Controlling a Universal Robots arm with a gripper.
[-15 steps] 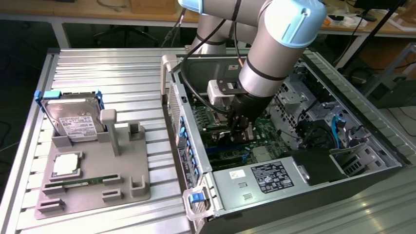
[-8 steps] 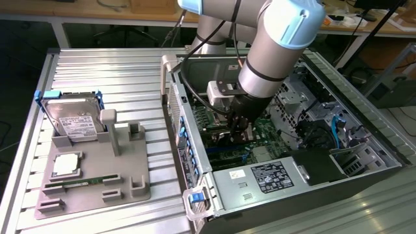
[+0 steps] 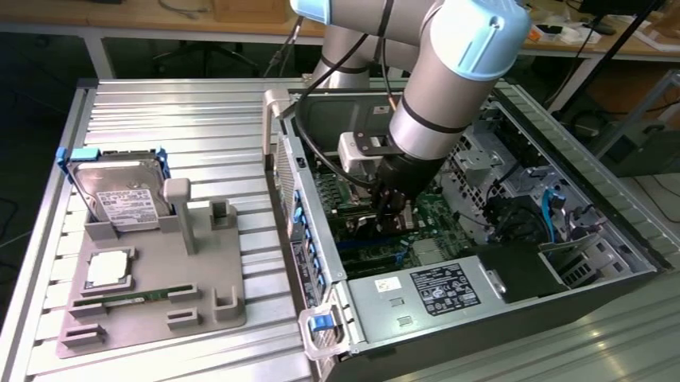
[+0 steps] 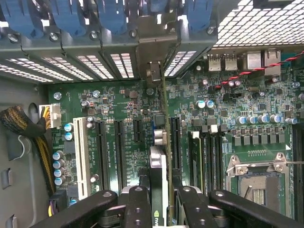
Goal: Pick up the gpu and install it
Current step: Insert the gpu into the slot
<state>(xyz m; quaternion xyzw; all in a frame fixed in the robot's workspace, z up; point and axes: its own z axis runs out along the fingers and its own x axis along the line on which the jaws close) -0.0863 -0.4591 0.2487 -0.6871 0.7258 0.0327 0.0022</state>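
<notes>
gripper (image 4: 159, 209): inside the open case (image 3: 595, 263), fingers (image 4: 137, 209) closed partway on the gpu.
gpu (image 4: 159, 166): edge-on, upright over the motherboard (image 4: 118, 107), bracket end toward the rear slot grilles.
exterior view: arm (image 3: 447, 72) reaching into case; tray (image 3: 159, 286) with hard drive (image 3: 123, 195) and memory stick (image 3: 138, 297).
wrist view: empty cpu socket (image 4: 259, 183), expansion slots (image 4: 118, 152).

Lab: robot arm (image 3: 447, 72), workbenches (image 3: 127, 20) (cluttered).
</notes>
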